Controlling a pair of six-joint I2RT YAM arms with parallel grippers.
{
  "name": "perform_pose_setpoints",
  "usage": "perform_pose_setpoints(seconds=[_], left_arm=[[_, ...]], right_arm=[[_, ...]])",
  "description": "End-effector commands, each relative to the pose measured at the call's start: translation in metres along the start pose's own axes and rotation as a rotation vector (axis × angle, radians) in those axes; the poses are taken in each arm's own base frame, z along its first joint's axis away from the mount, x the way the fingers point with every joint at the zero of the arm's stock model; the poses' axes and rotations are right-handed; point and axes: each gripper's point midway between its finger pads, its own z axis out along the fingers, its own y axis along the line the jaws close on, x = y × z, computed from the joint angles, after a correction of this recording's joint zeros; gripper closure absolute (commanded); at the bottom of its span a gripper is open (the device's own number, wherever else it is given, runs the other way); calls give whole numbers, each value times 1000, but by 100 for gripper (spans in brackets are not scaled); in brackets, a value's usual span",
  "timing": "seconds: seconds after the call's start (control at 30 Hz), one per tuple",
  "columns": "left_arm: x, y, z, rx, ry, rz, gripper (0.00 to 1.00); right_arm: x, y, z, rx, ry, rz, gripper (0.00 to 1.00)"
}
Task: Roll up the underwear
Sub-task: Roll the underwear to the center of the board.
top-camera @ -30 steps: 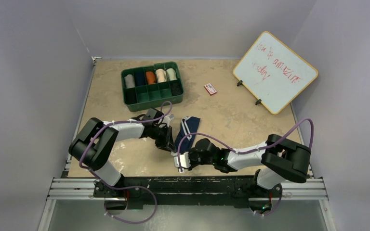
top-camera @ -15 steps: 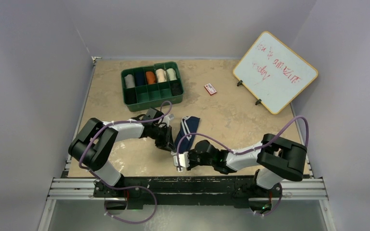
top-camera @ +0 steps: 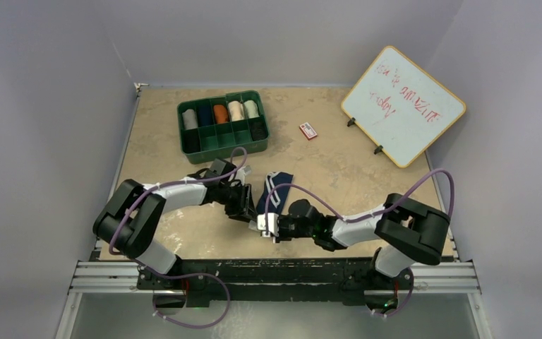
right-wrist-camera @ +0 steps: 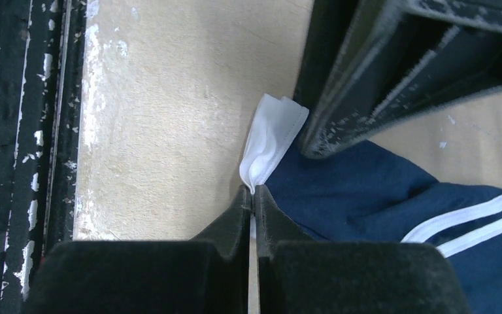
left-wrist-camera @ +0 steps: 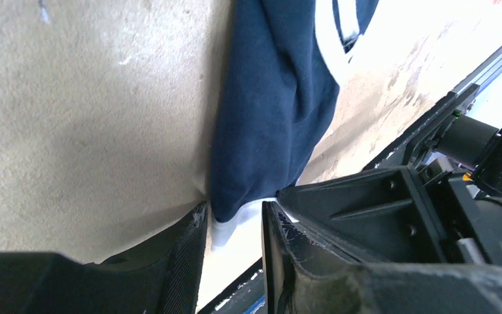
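top view: the navy underwear (top-camera: 275,187) lies on the table (top-camera: 339,176), at 5 o'clock from the green tray (top-camera: 229,151), its near end between the left gripper (top-camera: 248,210) and the right gripper (top-camera: 263,226).
left wrist: the left gripper's jaws stand slightly spread around the white hem.
right wrist: the right gripper's jaws are pressed together, pinching that hem.

Soft matt cloth in the navy underwear (right-wrist-camera: 366,190), smoother white stitched edging — matt, slightly rough, mottled beige on the table top (right-wrist-camera: 170,98). Black matt plastic, finely grained, on the right gripper (right-wrist-camera: 253,195).
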Motion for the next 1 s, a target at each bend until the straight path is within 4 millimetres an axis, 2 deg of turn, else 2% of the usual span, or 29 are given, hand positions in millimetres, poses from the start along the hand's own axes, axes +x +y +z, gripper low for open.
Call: perform_pose_setpoints(seconds=[0.0, 0.23, 0.33, 0.4, 0.43, 0.5, 0.63, 0.77, 0.87, 0.97], left_arm=[[6, 1, -2, 19, -8, -26, 66], [30, 10, 5, 58, 26, -106, 65], [30, 8, 8, 81, 21, -106, 65], [26, 4, 8, 99, 12, -94, 71], [24, 3, 7, 102, 10, -90, 77], [21, 1, 7, 105, 11, -83, 88], [16, 0, 6, 90, 1, -87, 99], [12, -3, 3, 89, -16, -113, 100], [8, -9, 0, 104, -30, -131, 100], [6, -14, -4, 110, -36, -140, 100]], right_arm=[[-7, 7, 0, -53, -51, 108, 100], [9, 12, 5, -69, -5, 115, 100], [13, 13, 4, -68, 10, 112, 100], [15, 13, 4, -68, 18, 106, 100], [16, 12, 4, -65, 22, 103, 100], [16, 6, 4, -36, 29, 82, 94], [11, -4, 2, -7, 27, 32, 73], [2, -9, -2, -6, 24, -33, 56], [0, -14, -3, 5, 34, -90, 54], [6, -15, 0, 13, 64, -136, 54]])
